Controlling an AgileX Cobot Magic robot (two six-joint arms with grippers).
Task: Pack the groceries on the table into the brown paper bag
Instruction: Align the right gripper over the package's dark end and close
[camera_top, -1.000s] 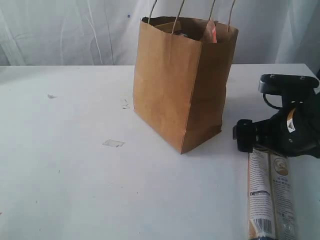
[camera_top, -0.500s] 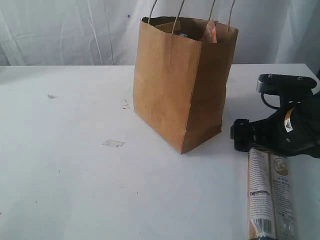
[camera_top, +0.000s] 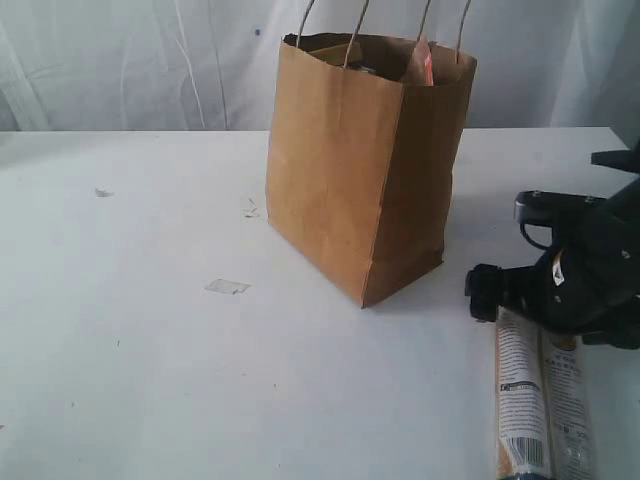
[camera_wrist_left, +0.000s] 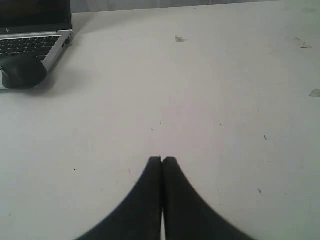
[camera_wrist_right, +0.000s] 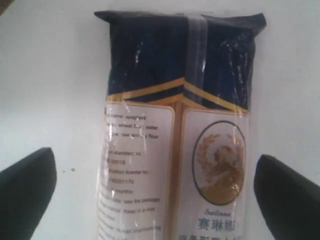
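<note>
wrinkled white curtain (camera_top: 120, 60) forms the backdrop, with a laptop (camera_wrist_left: 32, 25) and dark mouse (camera_wrist_left: 22, 71) nearby.

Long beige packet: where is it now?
Exterior view, lower right: the packet lies flat on the table, right of the paper bag, beneath the open right gripper.

The right hand (camera_wrist_right: 157, 194) is sinking lower over the long beige printed packet (camera_top: 541, 400), its dark wrist dropping closer to the packet's top end.

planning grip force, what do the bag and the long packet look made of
The bag looks like brown kraft paper, matte, with crisp fold edges and a stiff standing shape. The packet is likely glossy plastic film, judging by glare streaks and wrinkles over its print.
</note>
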